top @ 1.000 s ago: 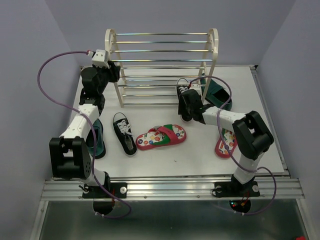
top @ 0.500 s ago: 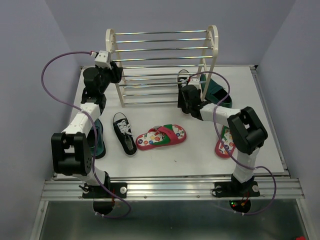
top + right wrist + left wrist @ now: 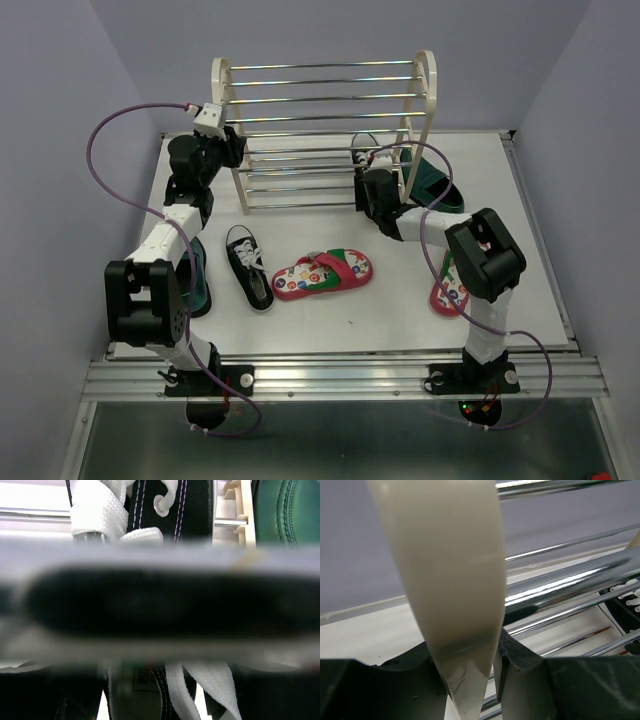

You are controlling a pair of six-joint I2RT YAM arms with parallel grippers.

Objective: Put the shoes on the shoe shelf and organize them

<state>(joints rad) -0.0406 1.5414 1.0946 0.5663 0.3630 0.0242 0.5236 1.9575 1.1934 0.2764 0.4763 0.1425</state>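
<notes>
While the cream-white shoe shelf with arched side panels and thin shiny metal rods [image 3: 429, 85] stands at the upper centre of the top view, both arms reach up to it. The left tool [image 3: 470, 672] is clamped on the shelf's left side panel. In the left wrist view its two dark fingers [image 3: 517, 667] press against either face of the cream panel, low down, and the rods run off to the right.

The right tool [image 3: 366, 176] sits at the lower right corner of the shelf, closed on a black canvas sneaker with white laces [image 3: 362, 150] among the lowest rods. Whether the sneaker rests on a rod cannot be told. The right wrist view is poor, with a blurred dark band across its middle. Laces and black canvas show above and below that band, so the grip seems to lie across the shoe's middle.

Just right of the shelf's right panel, a glossy dark teal-green dress shoe [image 3: 437, 185] lies on the white tabletop [image 3: 390, 310]. A second teal-green dress shoe [image 3: 197, 280] lies at the left edge, partly behind the left arm. Near the centre, a second black sneaker [image 3: 249, 266] lies just beside a red-strapped flip-flop with a dotted white footbed [image 3: 322, 273]. Another red flip-flop [image 3: 450, 288] lies at the lower right, partly hidden by the right arm.
</notes>
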